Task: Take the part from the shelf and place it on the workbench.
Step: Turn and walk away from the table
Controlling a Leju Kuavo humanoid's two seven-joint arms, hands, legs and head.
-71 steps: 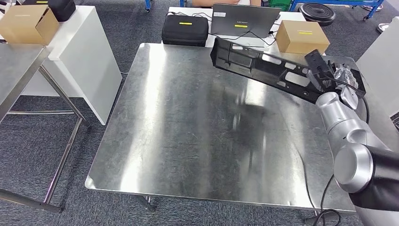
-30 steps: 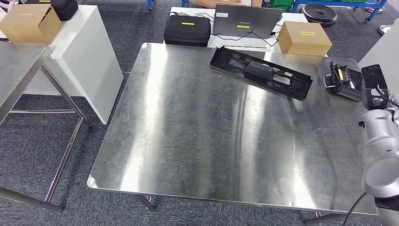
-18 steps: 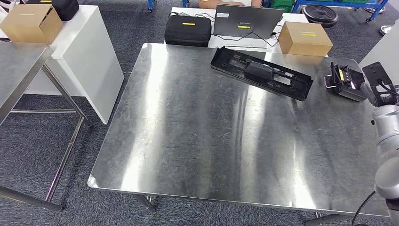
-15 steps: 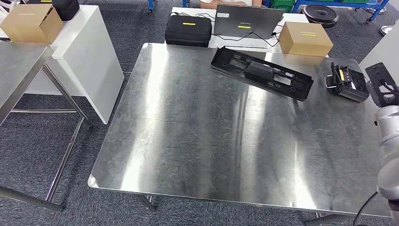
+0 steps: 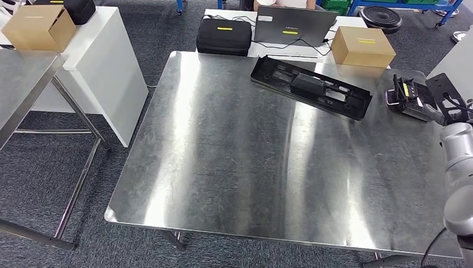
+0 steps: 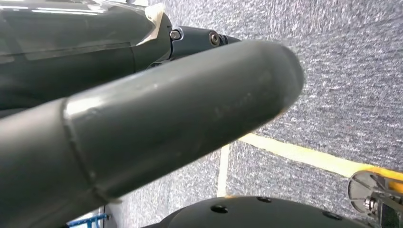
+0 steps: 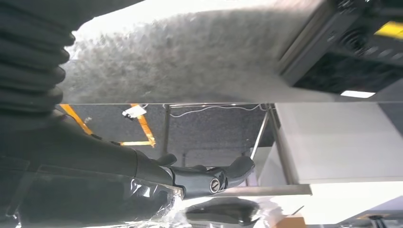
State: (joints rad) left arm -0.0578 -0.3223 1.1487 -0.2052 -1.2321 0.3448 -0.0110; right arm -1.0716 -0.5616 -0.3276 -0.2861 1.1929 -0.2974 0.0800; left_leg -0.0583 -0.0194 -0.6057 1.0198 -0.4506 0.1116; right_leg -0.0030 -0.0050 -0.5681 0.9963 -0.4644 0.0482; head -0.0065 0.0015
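The part (image 5: pixel 310 87), a long black plastic frame with cut-outs, lies flat and slanted at the back of the steel workbench (image 5: pixel 234 162), just right of the middle. No hand touches it. My right hand (image 5: pixel 443 103) hangs at the bench's right edge, well to the right of the part and beside a black remote controller (image 5: pixel 406 94). In the right wrist view my right hand (image 7: pixel 142 180) has its dark fingers (image 7: pixel 223 175) stretched out with nothing between them. My left hand (image 6: pixel 142 123) hangs over the grey carpet, its thumb and fingers (image 6: pixel 199 38) apart and holding nothing.
Behind the bench stand a black case (image 5: pixel 224 36), a laptop (image 5: pixel 290 25) and a cardboard box (image 5: pixel 363 46). A white cabinet (image 5: pixel 100 67) and a second steel table (image 5: pixel 22 84) with a cardboard box (image 5: pixel 36 27) stand to the left.
The right hand, which held the part above the bench, has let it go; the part now lies on the bench. The arm has drawn back to the right edge.
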